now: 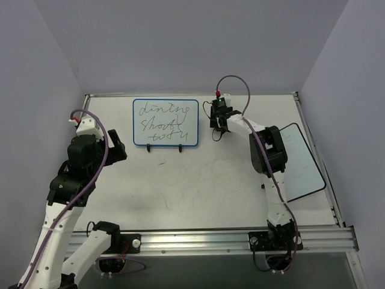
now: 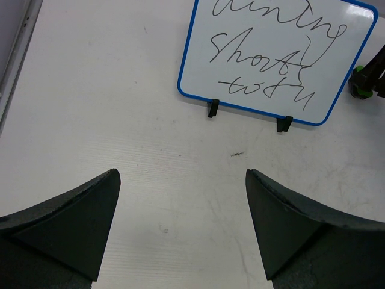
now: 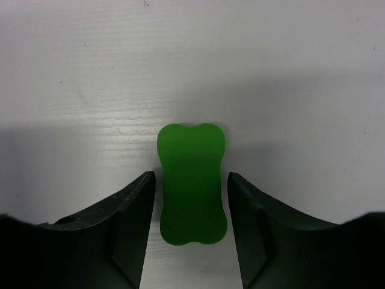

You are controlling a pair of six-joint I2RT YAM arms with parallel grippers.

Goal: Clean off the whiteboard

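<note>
The whiteboard [image 1: 165,123], blue-framed with black handwriting, stands on small black feet at the back left of the table. It also shows in the left wrist view [image 2: 277,54]. A green bone-shaped eraser [image 3: 191,183] lies flat on the table to the right of the whiteboard. My right gripper [image 3: 191,174] is open and points down over the eraser, one finger on each side with a narrow gap to it. It is right of the whiteboard in the top view [image 1: 218,127]. My left gripper [image 1: 117,147] is open and empty, left of and nearer than the whiteboard [image 2: 182,171].
A black-framed white board [image 1: 302,162] lies flat at the right, beside the right arm. A metal rail [image 1: 210,239] runs along the near edge. Grey walls close in the table on the left, back and right.
</note>
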